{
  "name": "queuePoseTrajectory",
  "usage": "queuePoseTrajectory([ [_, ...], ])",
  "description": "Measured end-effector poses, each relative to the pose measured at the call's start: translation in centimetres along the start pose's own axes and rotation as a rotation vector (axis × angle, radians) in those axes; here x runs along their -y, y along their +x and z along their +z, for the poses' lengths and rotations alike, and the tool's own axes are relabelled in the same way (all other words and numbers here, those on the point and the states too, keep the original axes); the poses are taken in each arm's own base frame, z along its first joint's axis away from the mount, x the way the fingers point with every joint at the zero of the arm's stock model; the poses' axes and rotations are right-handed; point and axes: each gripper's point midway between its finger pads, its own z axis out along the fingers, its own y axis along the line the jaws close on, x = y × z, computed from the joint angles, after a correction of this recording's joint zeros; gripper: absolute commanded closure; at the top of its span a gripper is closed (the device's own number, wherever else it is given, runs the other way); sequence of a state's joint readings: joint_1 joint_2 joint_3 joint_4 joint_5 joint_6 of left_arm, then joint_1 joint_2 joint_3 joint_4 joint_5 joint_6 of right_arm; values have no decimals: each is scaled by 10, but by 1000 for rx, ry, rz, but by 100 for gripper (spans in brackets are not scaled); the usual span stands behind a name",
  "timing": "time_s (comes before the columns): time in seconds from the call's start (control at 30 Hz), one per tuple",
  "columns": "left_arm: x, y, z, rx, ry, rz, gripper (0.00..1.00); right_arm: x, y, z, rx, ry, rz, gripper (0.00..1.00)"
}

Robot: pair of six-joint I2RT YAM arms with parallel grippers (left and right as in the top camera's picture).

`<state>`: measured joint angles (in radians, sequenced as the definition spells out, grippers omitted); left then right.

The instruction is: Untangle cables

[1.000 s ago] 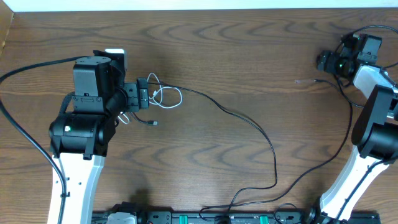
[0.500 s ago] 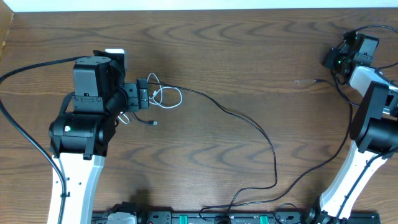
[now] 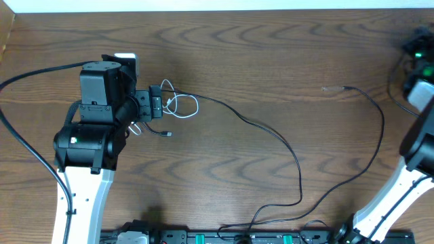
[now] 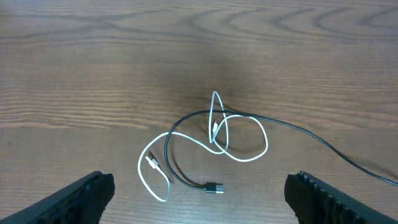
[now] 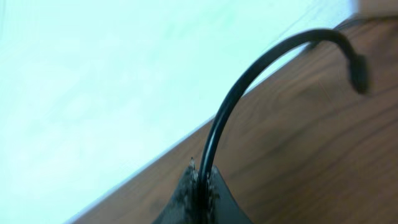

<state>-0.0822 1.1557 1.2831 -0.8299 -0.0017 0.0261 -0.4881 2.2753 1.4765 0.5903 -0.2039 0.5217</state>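
Observation:
The short white cable (image 3: 188, 114) (image 4: 253, 158) lies in small loops on the wood table, crossed by the long black cable (image 3: 296, 160) (image 4: 305, 131), whose plug (image 4: 214, 187) rests below the loops. My left gripper (image 3: 156, 103) (image 4: 205, 202) hovers open over this tangle, touching nothing. The black cable runs right across the table and its far end (image 3: 347, 87) lies flat on the wood. My right gripper (image 3: 417, 49) (image 5: 202, 177) is at the far right edge, shut on a black cable (image 5: 249, 81). I cannot tell which cable that is.
The table's back edge meets a white wall (image 5: 93, 74) close to my right gripper. The right arm (image 3: 420, 142) stands along the right side and the left arm's base (image 3: 85, 149) at the left. Thicker arm cables run at the left (image 3: 27, 74) and front.
My right gripper has shut and swung from near the black cable's far end to the far right edge. The left gripper and the tangle have not moved.

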Motion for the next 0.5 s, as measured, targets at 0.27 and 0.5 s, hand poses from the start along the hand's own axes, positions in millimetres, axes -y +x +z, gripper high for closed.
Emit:
queuePoseTrajectory([
  [0.27,0,0,0,0,0,0,8,93,-40,-24,55,170,122,99],
  [0.5,0,0,0,0,0,0,8,152,-46,-46,29,292,168,19],
])
